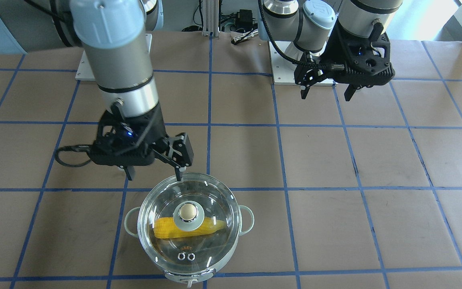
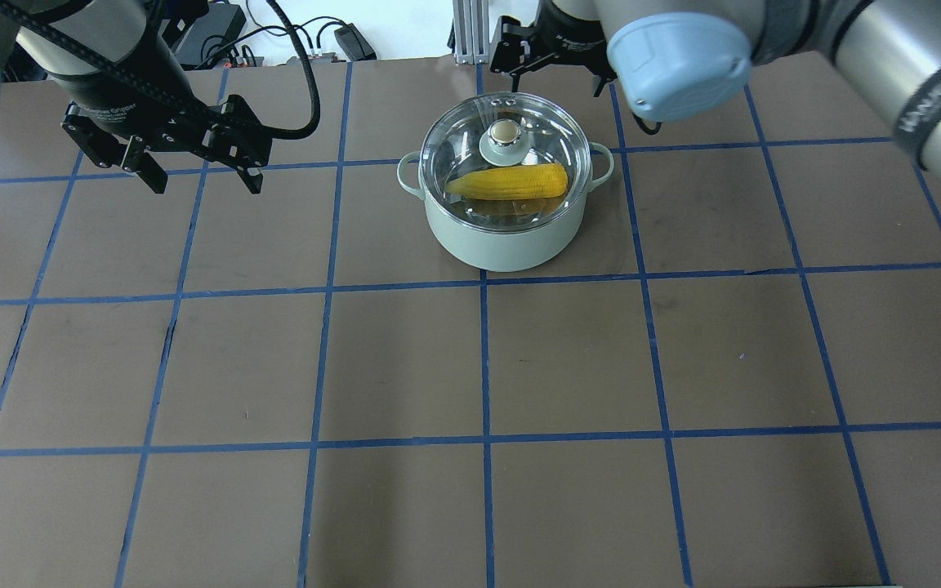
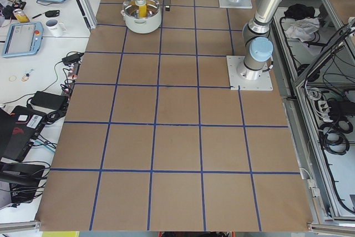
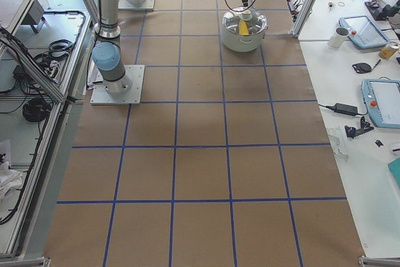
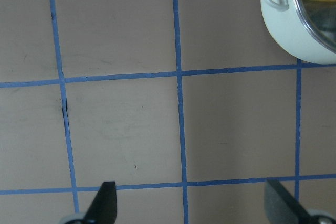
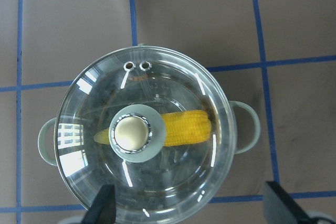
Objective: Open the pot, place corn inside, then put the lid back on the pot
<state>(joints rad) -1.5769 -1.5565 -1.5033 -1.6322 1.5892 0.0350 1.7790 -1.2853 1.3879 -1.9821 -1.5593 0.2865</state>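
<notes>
Seen from overhead, the left hand [image 2: 207,186] hangs at far left over bare brown desk [image 2: 601,367], well apart from the pot. Its two fingers are spread wide and hold nothing. Its wrist camera catches only the fingertips at the bottom edge and a slice of the pot, cut off in the top right corner.

In the middle stands the pale mint pot [image 2: 503,241], with the clear glass lid [image 2: 462,147] seated on its rim. The corn [image 2: 511,181] lies inside, visible through the glass. In the front and right wrist views the lid's beige knob [image 2: 505,131] covers the cob's middle.

Slightly right, the right hand [image 1: 155,176] hovers above the pot, partly hidden overhead by its own arm's blue joint cap [image 2: 677,65]. Its fingers are wide apart and empty. One fingertip overlaps the lid's rim in the front view, but it does not touch.
</notes>
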